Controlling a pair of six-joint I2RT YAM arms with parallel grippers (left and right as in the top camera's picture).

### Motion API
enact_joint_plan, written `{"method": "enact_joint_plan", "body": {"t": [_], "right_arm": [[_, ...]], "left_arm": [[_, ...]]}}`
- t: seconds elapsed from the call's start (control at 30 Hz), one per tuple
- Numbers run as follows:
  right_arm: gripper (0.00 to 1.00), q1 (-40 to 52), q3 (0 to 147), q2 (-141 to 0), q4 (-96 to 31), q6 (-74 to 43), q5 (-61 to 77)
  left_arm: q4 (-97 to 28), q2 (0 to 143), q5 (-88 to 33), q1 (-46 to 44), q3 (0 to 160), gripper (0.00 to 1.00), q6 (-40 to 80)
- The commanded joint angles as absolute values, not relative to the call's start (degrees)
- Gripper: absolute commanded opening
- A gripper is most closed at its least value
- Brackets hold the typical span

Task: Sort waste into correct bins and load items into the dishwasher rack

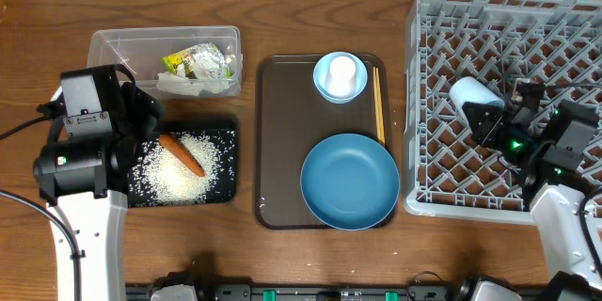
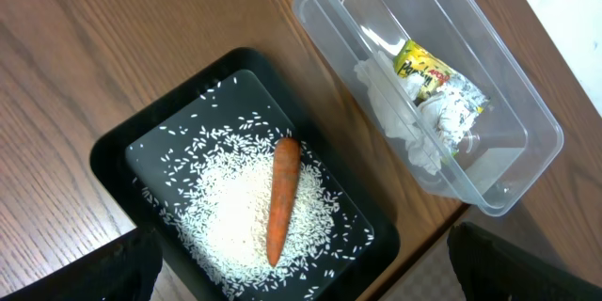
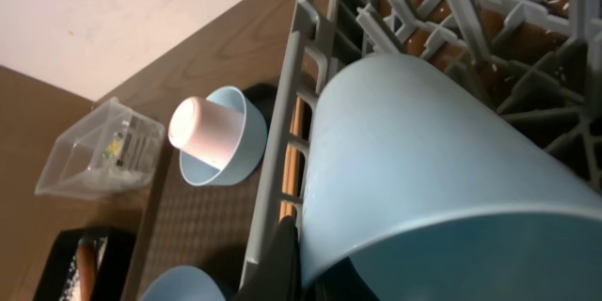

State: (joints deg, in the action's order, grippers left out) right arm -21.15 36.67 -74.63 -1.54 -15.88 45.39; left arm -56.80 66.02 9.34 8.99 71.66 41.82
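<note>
Pale-blue cup (image 1: 473, 97) lies tilted in the dishwasher rack (image 1: 442, 188), pinched at the rim by the closed right gripper (image 1: 496, 124) — light, rigid, smooth, likely slippery; left gripper (image 1: 139, 118) hangs spread wide above the black tray (image 2: 113, 150)

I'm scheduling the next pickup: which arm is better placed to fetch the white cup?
Probably left. The left claw is open and empty over the black tray, beside the brown tray holding the white cup. The right claw is shut on the pale-blue cup at the rack.
</note>
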Motion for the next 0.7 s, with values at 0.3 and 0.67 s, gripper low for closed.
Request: {"method": "enact_joint_plan", "body": {"t": [0.3,0.67], "right_arm": [[0.01,-21.6,29.1,-74.9,4.3,-17.1,43.7],[0.01,-27.4,29.1,-74.9,2.7,-14.7,43.7]], "left_arm": [[-57.0,66.2,9.5,9.4,71.8,0.99,41.9],[-57.0,66.2,9.5,9.4,71.8,0.99,41.9]]}}
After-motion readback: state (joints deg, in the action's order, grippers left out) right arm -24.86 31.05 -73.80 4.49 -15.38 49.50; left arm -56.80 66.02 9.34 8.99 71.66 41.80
